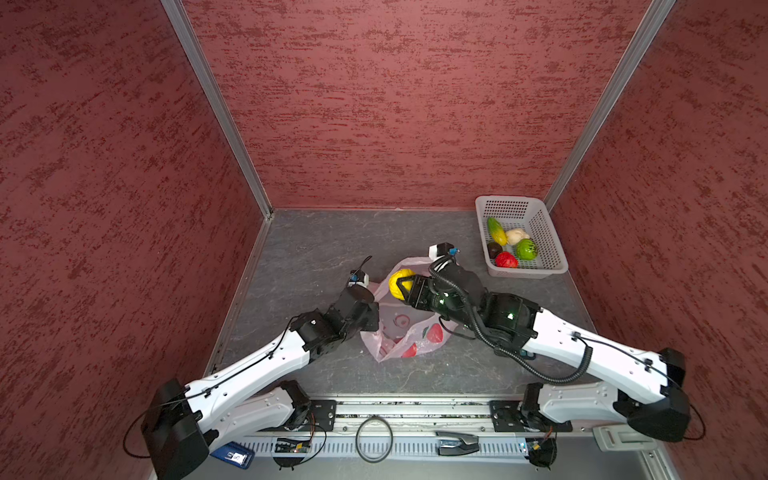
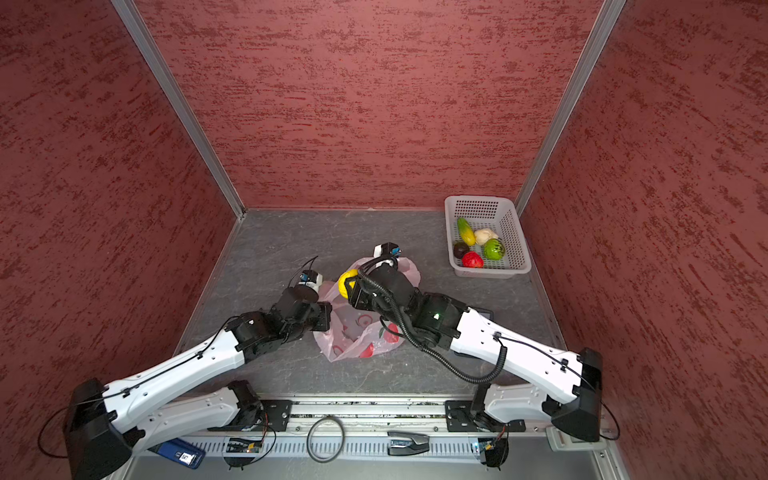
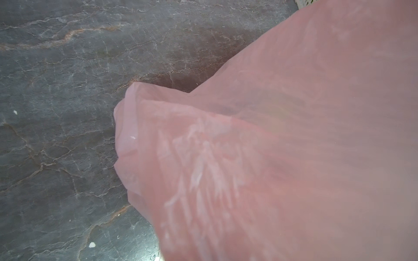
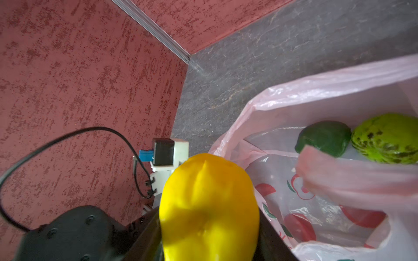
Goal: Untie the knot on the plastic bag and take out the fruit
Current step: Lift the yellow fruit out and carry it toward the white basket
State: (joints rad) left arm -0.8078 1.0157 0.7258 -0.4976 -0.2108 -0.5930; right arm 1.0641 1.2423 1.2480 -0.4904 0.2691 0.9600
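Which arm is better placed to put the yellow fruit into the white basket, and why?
Right: its fingers grip the yellow fruit, and the white basket stands on its side. The left arm holds the plastic bag.

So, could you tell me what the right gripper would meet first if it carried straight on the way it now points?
Most likely the left arm's wrist camera, which sits just beyond the yellow fruit held in the right gripper. Depth is unclear, so it might pass beside it.

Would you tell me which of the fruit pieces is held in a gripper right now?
The yellow one, clamped in the right gripper; the rest lie in the basket or the bag.
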